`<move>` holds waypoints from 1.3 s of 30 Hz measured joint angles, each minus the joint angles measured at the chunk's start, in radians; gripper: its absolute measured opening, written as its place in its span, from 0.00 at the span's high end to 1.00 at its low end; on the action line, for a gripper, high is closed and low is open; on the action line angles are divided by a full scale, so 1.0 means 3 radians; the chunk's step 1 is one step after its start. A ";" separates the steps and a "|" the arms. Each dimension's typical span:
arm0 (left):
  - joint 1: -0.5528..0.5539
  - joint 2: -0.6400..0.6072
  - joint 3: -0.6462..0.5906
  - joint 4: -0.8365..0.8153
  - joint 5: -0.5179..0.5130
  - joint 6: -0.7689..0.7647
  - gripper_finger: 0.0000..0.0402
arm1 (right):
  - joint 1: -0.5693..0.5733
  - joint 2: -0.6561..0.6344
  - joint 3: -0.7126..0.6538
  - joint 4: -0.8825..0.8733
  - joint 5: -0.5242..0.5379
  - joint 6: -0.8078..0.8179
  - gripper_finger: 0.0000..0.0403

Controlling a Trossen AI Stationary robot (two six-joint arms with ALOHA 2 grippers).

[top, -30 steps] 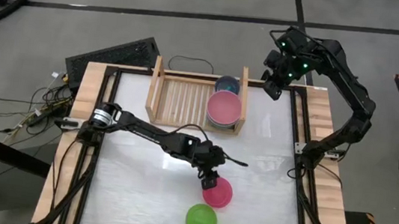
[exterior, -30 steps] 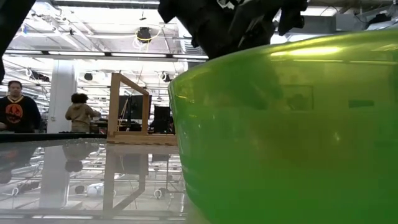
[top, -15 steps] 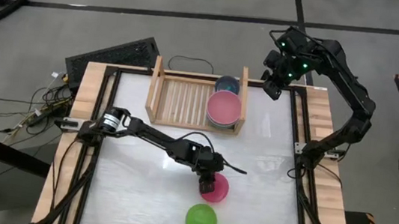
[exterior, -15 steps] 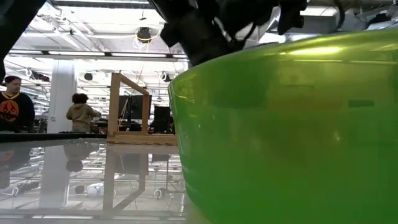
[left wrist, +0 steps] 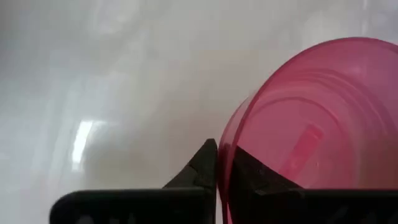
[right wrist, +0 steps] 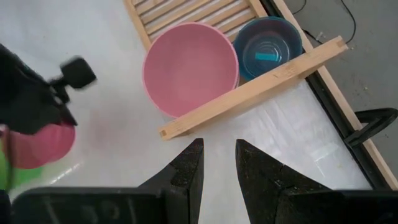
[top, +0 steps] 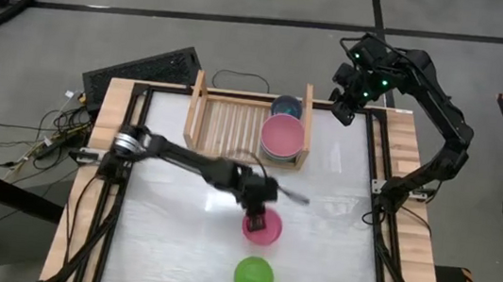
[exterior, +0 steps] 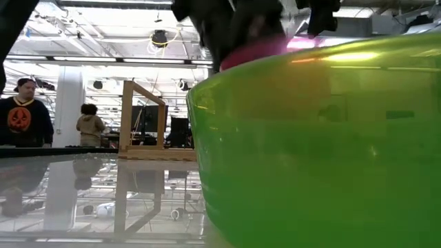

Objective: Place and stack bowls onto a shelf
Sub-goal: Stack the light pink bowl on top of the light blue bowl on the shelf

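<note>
My left gripper (top: 257, 219) is shut on a magenta bowl (top: 263, 230) near the middle of the table; in the low view the bowl (exterior: 265, 47) shows just above a lime green bowl (exterior: 317, 145). That lime green bowl (top: 253, 277) rests on its base near the table's front edge. A pink bowl (top: 284, 137) and a blue bowl (top: 287, 106) sit on the right end of the wooden shelf (top: 230, 120). My right gripper (top: 342, 109) hangs open above the shelf's right end, holding nothing. My left gripper pinches the magenta bowl's rim (left wrist: 225, 149), one finger (left wrist: 202, 171) outside the wall and the other finger (left wrist: 252, 180) inside it. The fingers come from above, pointing down. The bowl tilts, its opening turned toward the wrist; the lime green bowl hides whether its base is clear of the table.
The shelf's left and middle slats (right wrist: 180, 15) are bare. The shelf's right wall (right wrist: 255, 90) stands just past my right gripper. People (exterior: 24, 120) stand in the room beyond the table. A dark keyboard (top: 141, 67) lies off the table's far left corner.
My left gripper has shut on the magenta bowl's rim, then gone a little toward the table's far left. The bowl has come along with it, tipped and raised, and now shows above the lime green bowl in the low view.
</note>
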State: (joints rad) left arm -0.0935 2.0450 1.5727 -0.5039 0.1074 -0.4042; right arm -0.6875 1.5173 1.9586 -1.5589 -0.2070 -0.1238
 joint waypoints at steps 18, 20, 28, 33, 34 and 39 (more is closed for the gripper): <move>0.1503 -0.1483 0.0012 -0.0133 -0.1101 0.0759 1.00 | -0.0229 -0.0005 0.0000 0.0430 0.0014 0.0225 0.70; 0.1728 -0.1440 0.0006 0.0009 -0.1037 0.0767 1.00 | -0.0254 -0.0005 0.0000 0.0502 0.0014 0.0212 0.70; 0.2508 -0.1118 0.0006 0.0759 -0.0552 0.0681 1.00 | -0.0319 -0.0005 -0.0001 0.0682 0.0020 0.0211 0.70; 0.2746 -0.0656 0.0245 0.0935 -0.0072 0.0434 1.00 | -0.0321 -0.0005 0.0000 0.0787 0.0019 0.0211 0.70; 0.2756 -0.0550 0.0330 0.0937 0.0021 0.0423 1.00 | -0.0329 -0.0005 -0.0001 0.0787 0.0019 0.0212 0.70; 0.2761 0.0052 0.1034 0.0632 0.0445 0.0533 1.00 | -0.0339 -0.0005 -0.0001 0.0783 0.0022 0.0235 0.70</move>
State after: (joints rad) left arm 0.7349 2.0606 1.8830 -0.3143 0.2408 -0.2443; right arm -0.7891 1.5158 1.9583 -1.3241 -0.2003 -0.0533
